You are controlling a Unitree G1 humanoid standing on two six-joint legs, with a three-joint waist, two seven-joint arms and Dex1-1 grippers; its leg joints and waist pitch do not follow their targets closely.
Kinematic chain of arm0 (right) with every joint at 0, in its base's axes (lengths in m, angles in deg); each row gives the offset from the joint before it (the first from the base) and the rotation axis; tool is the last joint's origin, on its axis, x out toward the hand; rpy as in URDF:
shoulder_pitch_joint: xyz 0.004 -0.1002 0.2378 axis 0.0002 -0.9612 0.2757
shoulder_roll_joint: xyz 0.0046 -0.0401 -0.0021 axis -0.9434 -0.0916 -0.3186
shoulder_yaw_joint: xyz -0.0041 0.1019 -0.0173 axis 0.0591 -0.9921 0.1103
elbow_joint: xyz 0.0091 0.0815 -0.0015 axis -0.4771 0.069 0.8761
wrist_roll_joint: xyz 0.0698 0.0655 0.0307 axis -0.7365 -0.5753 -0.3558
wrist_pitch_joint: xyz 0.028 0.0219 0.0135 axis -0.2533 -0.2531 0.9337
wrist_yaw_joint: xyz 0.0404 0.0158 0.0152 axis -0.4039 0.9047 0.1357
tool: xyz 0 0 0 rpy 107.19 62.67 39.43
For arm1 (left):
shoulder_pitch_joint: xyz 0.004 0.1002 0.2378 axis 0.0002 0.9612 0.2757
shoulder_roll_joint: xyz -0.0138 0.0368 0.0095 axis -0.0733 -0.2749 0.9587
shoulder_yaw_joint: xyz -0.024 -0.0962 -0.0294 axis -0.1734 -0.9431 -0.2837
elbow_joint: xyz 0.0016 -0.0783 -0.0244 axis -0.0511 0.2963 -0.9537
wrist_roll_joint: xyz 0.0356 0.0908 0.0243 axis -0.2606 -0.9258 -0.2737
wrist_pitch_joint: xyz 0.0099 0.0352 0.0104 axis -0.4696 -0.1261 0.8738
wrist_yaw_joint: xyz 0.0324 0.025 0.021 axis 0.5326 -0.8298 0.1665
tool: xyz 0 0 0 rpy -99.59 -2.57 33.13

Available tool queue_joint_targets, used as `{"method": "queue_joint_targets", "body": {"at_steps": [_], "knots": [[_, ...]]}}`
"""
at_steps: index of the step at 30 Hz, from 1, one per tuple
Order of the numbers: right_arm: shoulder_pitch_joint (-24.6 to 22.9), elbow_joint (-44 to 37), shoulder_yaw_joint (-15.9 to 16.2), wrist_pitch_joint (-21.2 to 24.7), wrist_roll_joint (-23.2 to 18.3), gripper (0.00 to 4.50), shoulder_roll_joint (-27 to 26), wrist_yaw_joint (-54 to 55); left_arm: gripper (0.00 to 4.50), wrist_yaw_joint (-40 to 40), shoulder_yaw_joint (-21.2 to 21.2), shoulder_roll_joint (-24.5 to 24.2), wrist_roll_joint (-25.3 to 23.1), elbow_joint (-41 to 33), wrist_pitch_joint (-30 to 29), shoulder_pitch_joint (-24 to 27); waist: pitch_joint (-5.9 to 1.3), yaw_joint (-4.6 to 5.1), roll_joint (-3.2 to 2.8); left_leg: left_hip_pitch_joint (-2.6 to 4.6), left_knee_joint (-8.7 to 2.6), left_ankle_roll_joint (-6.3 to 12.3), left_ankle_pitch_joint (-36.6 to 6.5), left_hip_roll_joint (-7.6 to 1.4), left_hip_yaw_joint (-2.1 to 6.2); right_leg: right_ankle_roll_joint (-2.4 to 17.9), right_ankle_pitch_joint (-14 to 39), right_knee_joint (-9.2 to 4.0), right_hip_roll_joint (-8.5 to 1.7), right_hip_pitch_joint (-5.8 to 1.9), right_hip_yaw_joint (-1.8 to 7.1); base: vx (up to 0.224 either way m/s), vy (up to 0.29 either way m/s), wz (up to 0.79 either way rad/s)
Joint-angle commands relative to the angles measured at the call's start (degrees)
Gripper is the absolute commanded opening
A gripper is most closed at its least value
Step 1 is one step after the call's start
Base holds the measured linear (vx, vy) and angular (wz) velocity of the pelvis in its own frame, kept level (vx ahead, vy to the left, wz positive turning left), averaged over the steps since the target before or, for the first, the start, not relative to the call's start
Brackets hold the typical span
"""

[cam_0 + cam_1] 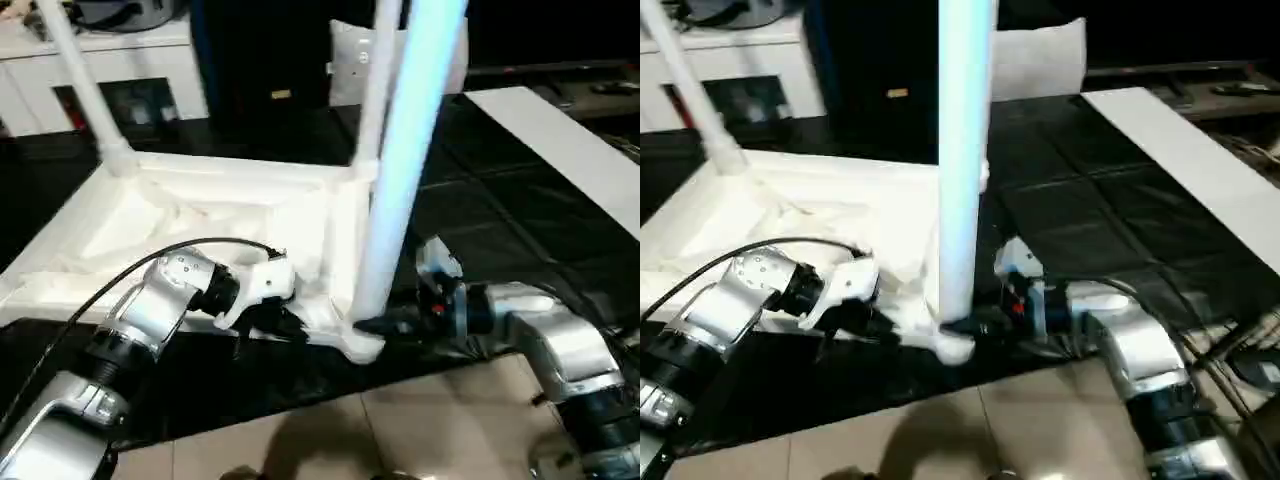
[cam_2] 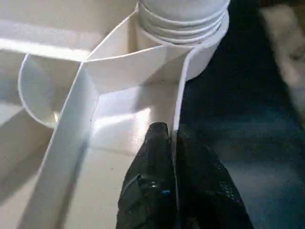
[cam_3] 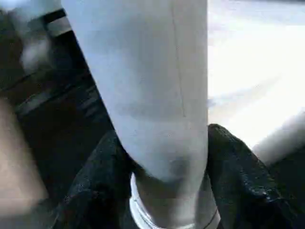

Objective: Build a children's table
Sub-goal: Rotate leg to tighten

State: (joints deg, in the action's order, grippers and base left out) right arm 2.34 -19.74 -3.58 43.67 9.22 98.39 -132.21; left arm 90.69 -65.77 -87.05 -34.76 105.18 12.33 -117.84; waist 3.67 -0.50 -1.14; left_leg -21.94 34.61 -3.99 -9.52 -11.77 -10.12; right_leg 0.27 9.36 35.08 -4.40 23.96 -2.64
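Three legs stand in the overturned table top (image 1: 190,215) on the black-covered work table: two far ones, plus the near leg (image 1: 405,170) clamped by the right pincer (image 1: 385,325). Left pincer (image 2: 172,143) pinches the top's rim wall. Fourth leg likely remains.

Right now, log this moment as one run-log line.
left gripper: shut on tabletop rim | right gripper: shut on near-corner leg base | two far legs standing
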Motion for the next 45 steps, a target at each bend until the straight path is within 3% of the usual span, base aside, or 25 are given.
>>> {"method": "queue_joint_targets", "body": {"at_steps": [1,4,7,8,10,12,15,19,23,28,29,30,32,34,35,38,40,41,43,45], "knots": [[1.9,1.2,4.3,2.8,-0.9,2.0,-5.5,3.9,0.0,-7.9,-2.5,5.5,2.1,-4.3,-2.7,-2.1,-4.06,-0.16,0.57,0.5,-4.35,-1.55,-16.4,-0.21,0.67,6.6,29.6,-5.41,-2.64,-2.85,1.05,0.0,0.0,0.0],[5.0,5.8,2.6,3.6,1.1,2.0,-11.0,13.2,0.0,-15.0,-4.3,9.5,1.0,-3.4,-6.3,-3.3,-4.15,1.49,0.68,0.51,-3.97,-0.81,-16.9,-0.03,0.49,8.0,27.0,-5.53,-2.4,-2.5,1.23,0.0,0.0,0.0],[9.1,12.7,0.1,2.6,3.0,2.0,-16.1,23.9,0.0,-22.8,-5.8,14.6,0.1,-2.3,-8.4,-4.8,-4.21,1.77,0.75,0.69,-3.71,0.08,-16.5,0.01,0.35,8.4,26.2,-5.8,-2.39,-2.37,1.27,0.0,0.0,0.0],[10.1,14.6,-0.5,1.0,3.9,2.0,-17.4,26.2,0.0,-25.8,-6.3,16.7,-0.4,-2.4,-9.3,-5.3,-4.41,1.62,0.68,0.99,-3.57,0.27,-15.9,-0.03,0.21,8.9,24.3,-5.76,-2.22,-2.2,1.33,0.0,0.0,0.0],[10.2,14.9,-1.2,0.0,4.2,2.0,-18.2,26.3,0.0,-27.5,-6.7,17.9,-0.7,-3.1,-10.2,-5.4,-4.4,1.23,0.6,0.91,-3.64,0.63,-15.3,-0.15,0.2,9.3,22.3,-5.61,-2.24,-2.34,1.41,0.0,0.0,0.0],[10.3,15.4,-2.0,-1.5,4.6,2.56,-18.7,27.8,0.0,-28.1,-6.2,18.3,-1.0,-3.5,-10.7,-5.4,-4.75,0.84,0.49,0.63,-3.67,1.42,-12.5,-0.26,0.18,10.6,15.7,-4.87,-2.13,-2.86,1.58,0.0,0.0,0.0],[10.5,16.3,-3.7,-2.8,5.3,2.79,-19.2,29.6,0.0,-27.8,-4.5,17.4,-2.3,-3.3,-9.4,-5.0,-5.0,0.7,0.38,0.3,-3.56,3.05,-8.8,-0.21,0.11,12.6,8.6,-4.14,-2.19,-3.38,1.58,0.0,0.0,0.0],[10.0,15.9,-3.8,-4.4,5.4,3.15,-18.6,29.4,0.0,-26.4,-3.8,16.0,-2.6,-2.9,-7.4,-4.5,-4.72,0.61,0.26,0.47,-3.71,2.97,-10.4,-0.24,0.04,12.8,10.5,-4.43,-2.22,-3.41,1.53,0.0,0.0,0.0],[7.7,12.7,-4.0,-7.2,5.5,3.51,-15.8,26.2,0.0,-23.3,-3.3,13.9,-2.1,-1.2,-3.0,-4.2,-4.57,0.52,0.23,0.54,-3.87,1.82,-13.2,-0.21,0.14,10.9,15.1,-4.99,-2.28,-3.31,1.59,0.0,0.0,0.0],[5.5,8.1,-5.2,-7.9,3.4,3.9,-12.3,20.8,0.0,-18.7,-2.5,11.4,-1.4,1.1,2.4,-4.2,-4.64,-0.06,0.31,0.59,-3.92,2.24,-12.1,-0.4,0.07,11.5,12.3,-4.55,-2.29,-3.36,1.71,0.0,0.0,0.0],[3.6,4.6,-4.4,-8.2,2.2,4.07,-6.5,12.9,0.0,-13.5,-1.0,8.6,-1.3,3.3,7.6,-4.1,-4.6,-0.48,0.22,0.84,-3.95,2.48,-13.0,-0.36,0.14,11.0,13.6,-5.01,-2.18,-3.42,1.6,0.0,0.0,0.0],[3.6,4.6,-4.4,-8.2,2.2,4.07,-6.5,12.9,0.0,-13.5,-1.0,8.6,-1.3,3.3,7.6,-4.1,-4.63,-0.63,0.25,0.89,-3.86,2.48,-13.2,-0.43,0.07,11.0,13.3,-4.78,-2.2,-3.4,1.72,0.0,0.0,0.0],[2.7,2.7,-3.4,-7.8,0.7,4.36,-0.9,4.4,0.0,-7.1,0.0,7.0,0.2,4.3,11.7,-3.7,-4.56,-1.03,0.16,0.72,-3.9,2.66,-13.1,-0.43,0.05,11.0,13.3,-4.76,-2.35,-3.54,1.75,0.0,0.0,0.0],[2.4,2.8,-2.7,-8.5,1.0,4.44,1.9,0.7,0.0,-3.4,1.6,5.5,0.1,4.5,13.5,-3.5,-4.57,-1.42,0.0,1.02,-3.92,2.58,-13.6,-0.6,0.09,11.2,14.1,-4.8,-2.37,-3.22,1.71,0.0,0.0,0.0],[2.2,3.3,-1.9,-9.7,1.4,4.47,4.4,-2.9,0.0,-0.4,2.5,4.4,0.2,4.7,14.8,-3.3,-4.44,-1.63,-0.18,1.18,-3.92,2.32,-14.2,-0.7,0.0,11.6,14.8,-4.82,-2.46,-2.97,1.81,0.0,0.0,0.0],[1.9,3.4,-0.8,-12.3,1.7,4.47,6.6,-7.0,0.0,2.5,3.0,3.4,0.7,5.4,16.5,-3.2,-4.46,-2.32,0.31,1.13,-4.0,1.83,-14.3,-0.81,-0.05,11.8,15.1,-4.66,-2.55,-3.04,1.78,0.0,0.0,0.0],[1.2,3.2,0.9,-14.0,0.3,4.47,10.0,-14.8,0.0,7.1,3.9,1.4,1.4,6.8,19.5,-3.5,-4.45,-2.66,0.12,1.19,-4.01,2.05,-15.0,-0.83,-0.03,11.7,15.6,-4.73,-2.6,-2.99,1.72,0.0,0.0,0.0],[1.2,3.3,1.3,-14.2,-0.1,4.47,10.7,-16.3,0.0,8.1,4.1,0.9,1.5,7.3,20.5,-3.6,-4.44,-2.91,0.43,1.0,-4.03,2.45,-14.8,-0.89,-0.01,11.8,15.2,-4.55,-2.65,-3.22,1.74,0.0,0.0,0.0],[1.6,4.4,2.0,-14.7,-0.1,4.47,11.7,-18.6,0.0,10.8,4.9,-0.2,1.4,8.1,22.5,-3.8,-4.41,-2.89,0.44,0.87,-4.05,2.62,-14.6,-0.89,0.04,11.8,15.4,-4.57,-2.73,-3.26,1.68,0.0,0.0,0.0],[2.2,5.5,2.5,-15.0,-0.4,4.13,12.2,-20.9,0.0,13.0,5.4,-1.1,1.2,8.8,24.3,-3.9,-4.38,-2.78,0.52,0.87,-4.04,2.38,-14.8,-0.84,0.02,11.5,17.4,-4.65,-2.82,-3.16,1.67,0.0,0.0,0.0]]}}
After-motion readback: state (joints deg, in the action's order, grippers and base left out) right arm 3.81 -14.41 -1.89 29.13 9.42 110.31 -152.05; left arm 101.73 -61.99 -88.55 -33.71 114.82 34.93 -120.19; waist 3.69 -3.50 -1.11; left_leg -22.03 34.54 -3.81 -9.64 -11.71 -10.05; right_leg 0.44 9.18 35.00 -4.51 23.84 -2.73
